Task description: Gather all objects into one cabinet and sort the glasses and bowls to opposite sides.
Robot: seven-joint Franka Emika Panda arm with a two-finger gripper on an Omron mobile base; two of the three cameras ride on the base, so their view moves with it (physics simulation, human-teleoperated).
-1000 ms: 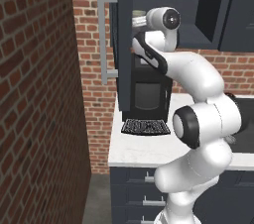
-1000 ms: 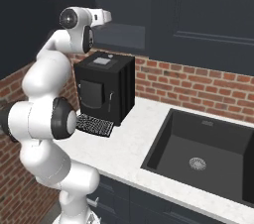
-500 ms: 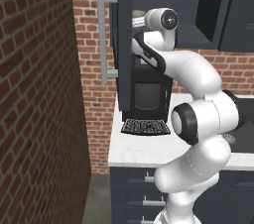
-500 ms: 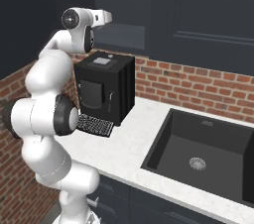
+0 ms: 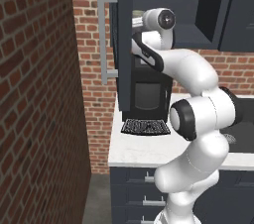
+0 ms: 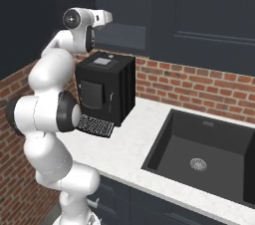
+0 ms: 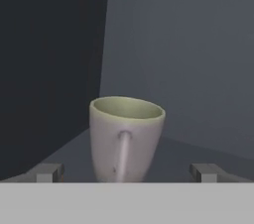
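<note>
We see the mug (image 7: 126, 139) upright on the cabinet (image 7: 54, 69) shelf, between our wide-spread fingers (image 7: 45, 172), handle facing us. Likely light, rigid, smooth; grip across the body.

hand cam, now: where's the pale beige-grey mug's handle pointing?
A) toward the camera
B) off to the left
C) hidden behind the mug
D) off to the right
A: in the hand view the pale beige-grey mug stands upright on the dark cabinet shelf with its handle running down the middle of its near face, between the open gripper fingertips.
</note>
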